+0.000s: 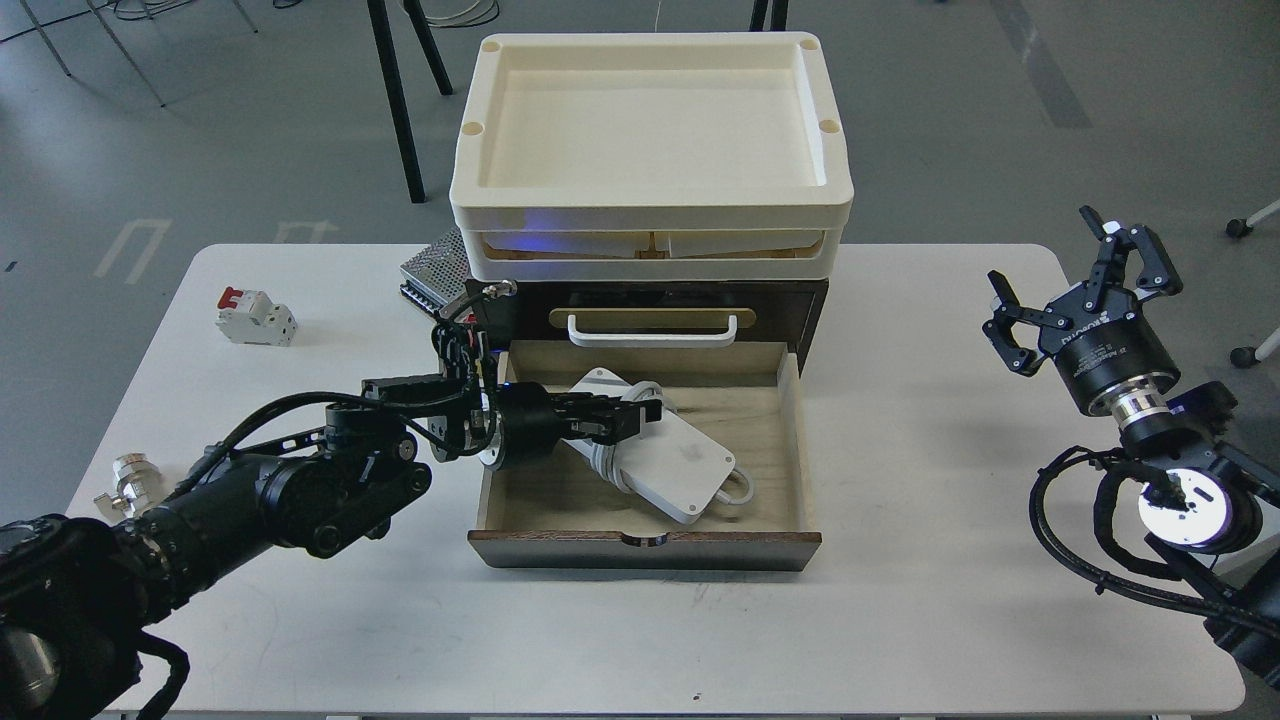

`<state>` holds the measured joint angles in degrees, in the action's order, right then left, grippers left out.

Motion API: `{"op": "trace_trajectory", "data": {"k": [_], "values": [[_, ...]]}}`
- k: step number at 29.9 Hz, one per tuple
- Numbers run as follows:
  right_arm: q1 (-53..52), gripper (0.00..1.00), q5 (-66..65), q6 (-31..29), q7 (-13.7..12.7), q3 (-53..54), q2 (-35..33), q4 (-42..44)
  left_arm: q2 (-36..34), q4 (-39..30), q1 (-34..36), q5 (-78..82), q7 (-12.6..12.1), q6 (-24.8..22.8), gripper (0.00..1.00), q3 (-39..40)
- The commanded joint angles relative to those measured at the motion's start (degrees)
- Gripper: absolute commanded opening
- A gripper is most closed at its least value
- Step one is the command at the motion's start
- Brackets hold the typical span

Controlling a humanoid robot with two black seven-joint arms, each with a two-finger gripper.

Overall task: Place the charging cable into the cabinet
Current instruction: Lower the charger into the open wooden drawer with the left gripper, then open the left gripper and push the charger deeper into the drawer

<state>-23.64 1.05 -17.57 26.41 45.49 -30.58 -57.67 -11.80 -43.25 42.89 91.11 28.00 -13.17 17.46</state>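
Starting at the left edge of the white surface (300,620): a small white breaker with a red switch (256,316) sits well clear of the action, and a small metal fitting (127,475) lies near the front corner. The left gripper (628,412) reaches in over the open light plywood drawer (790,440) of the dark-brown wooden cabinet (812,310), and its fingers sit at the wound white cord on the flat white rectangular charging cable (665,455). Whether they are clamped on it or only beside it, I cannot tell; the dark fingers blur together there.

The cable block lies inside the drawer, its long axis running diagonally from back-left to front-right, a small loop of cord poking out at the front-right end. It looks to rest on the drawer floor, so the call now is probably release and pull back leftward, then push the drawer in.

Above, cream plastic trays (650,205) stack on the cabinet. Far right, the right gripper (1080,275) hangs high with fingers spread, well apart from everything.
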Motion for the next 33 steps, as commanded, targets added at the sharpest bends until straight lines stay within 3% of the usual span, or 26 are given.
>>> {"op": "trace_trajectory", "data": {"k": [1, 4, 18, 33], "values": [[0.00, 0.99, 0.00, 0.00, 0.05, -0.05, 0.00, 0.01, 0.03, -0.17, 0.09, -2.16, 0.00, -0.55, 0.90, 0.12], [0.00, 0.99, -0.09, 0.00, 0.05, 0.04, 0.00, 0.01, -0.85, -1.57, 0.09, -3.04, 0.00, -0.72, 0.91, -0.14], [0.00, 0.99, 0.00, 0.08, 0.05, 0.04, 0.00, 0.01, -11.22, -19.94, -4.04, -3.40, 0.00, -2.48, 0.99, -0.49], [0.00, 0.99, 0.00, 0.00, 0.05, -0.05, 0.00, 0.01, -8.06, -11.51, -4.75, -2.70, 0.00, -0.38, 0.99, -0.67]]}}
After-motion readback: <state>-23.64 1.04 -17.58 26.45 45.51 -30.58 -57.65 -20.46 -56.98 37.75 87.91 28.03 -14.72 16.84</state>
